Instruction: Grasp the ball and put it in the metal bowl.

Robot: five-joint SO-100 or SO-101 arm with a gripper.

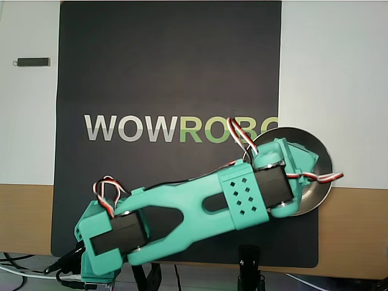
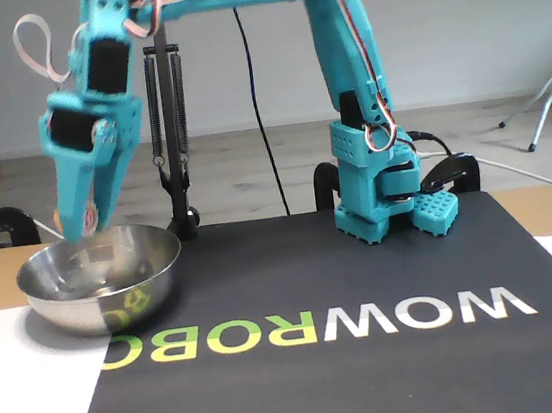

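In the fixed view the gripper [image 2: 85,228] hangs just above the bowl [image 2: 153,272] with a small orange-pink object between its tips — a black clamp post [image 2: 169,139] stands close behind, the arm's base [image 2: 381,199] well apart at right — and the dark mat [image 2: 366,286] lies bare.

Black mat [image 1: 170,66] — "WOWROBO" in grey and green letters, its end covered overhead
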